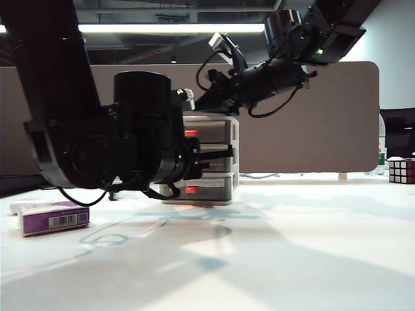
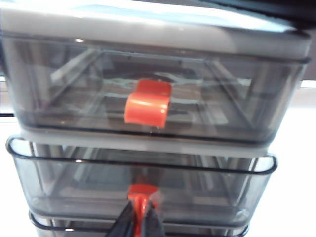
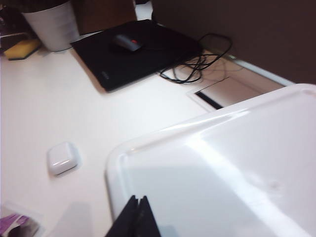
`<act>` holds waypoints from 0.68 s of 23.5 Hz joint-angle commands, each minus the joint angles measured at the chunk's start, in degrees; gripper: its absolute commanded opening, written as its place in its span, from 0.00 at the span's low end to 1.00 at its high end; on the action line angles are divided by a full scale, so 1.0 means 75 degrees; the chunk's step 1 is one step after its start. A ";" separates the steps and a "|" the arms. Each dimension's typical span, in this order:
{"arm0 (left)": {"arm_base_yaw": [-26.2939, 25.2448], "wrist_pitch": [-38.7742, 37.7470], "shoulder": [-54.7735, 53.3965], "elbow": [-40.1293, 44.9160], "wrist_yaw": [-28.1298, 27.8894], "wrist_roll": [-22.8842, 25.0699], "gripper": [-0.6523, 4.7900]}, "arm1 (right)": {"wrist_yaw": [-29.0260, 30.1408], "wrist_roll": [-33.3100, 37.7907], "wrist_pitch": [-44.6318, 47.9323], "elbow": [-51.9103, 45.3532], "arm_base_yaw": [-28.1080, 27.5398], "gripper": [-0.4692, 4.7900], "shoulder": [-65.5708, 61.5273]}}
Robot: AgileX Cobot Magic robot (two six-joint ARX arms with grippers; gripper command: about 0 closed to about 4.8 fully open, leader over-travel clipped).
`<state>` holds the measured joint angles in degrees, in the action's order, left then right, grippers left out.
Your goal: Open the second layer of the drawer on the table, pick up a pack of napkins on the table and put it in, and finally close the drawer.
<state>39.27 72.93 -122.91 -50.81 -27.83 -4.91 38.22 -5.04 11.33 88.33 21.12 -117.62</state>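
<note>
Step in hand, drawer opening: left gripper (image 2: 140, 224) pinched on the second layer of the drawer's (image 2: 143, 180) red tab (image 2: 141, 190), outward pull judged next; right gripper (image 3: 136, 219) pressed together, empty, rested atop the drawer (image 3: 237, 168).

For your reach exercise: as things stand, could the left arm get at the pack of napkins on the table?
Probably not at once. The left gripper is shut on the red tab of the second layer of the drawer. The pack of napkins lies uncovered on the table, so it could be reached after letting go.

Drawer (image 1: 211, 159) and napkin pack (image 1: 53, 219) on the table (image 1: 292, 246)
Second layer (image 2: 140, 190) is seen slightly pulled out; purple pack lies flat, well apart.
</note>
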 commanded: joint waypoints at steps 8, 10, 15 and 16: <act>0.0035 0.0187 0.0289 0.0201 -0.0032 0.0012 0.11 | 0.0143 -0.0714 -0.1236 -0.0061 0.0376 0.08 0.0629; 0.0035 0.0201 0.0379 0.0256 -0.0026 0.0020 0.11 | 0.0020 -0.0807 -0.1376 -0.0070 0.0376 0.08 0.0667; 0.0032 0.0210 0.0618 0.0425 -0.0029 0.0055 0.11 | -0.0501 -0.0970 -0.1722 -0.0093 0.0373 0.08 0.0659; 0.0032 0.0207 0.0647 0.0455 -0.0026 0.0055 0.11 | -0.0498 -0.1000 -0.1813 -0.0105 0.0373 0.08 0.0659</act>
<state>39.44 72.38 -118.78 -47.57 -27.90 -4.71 34.87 -11.75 -1.15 87.50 23.73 -113.10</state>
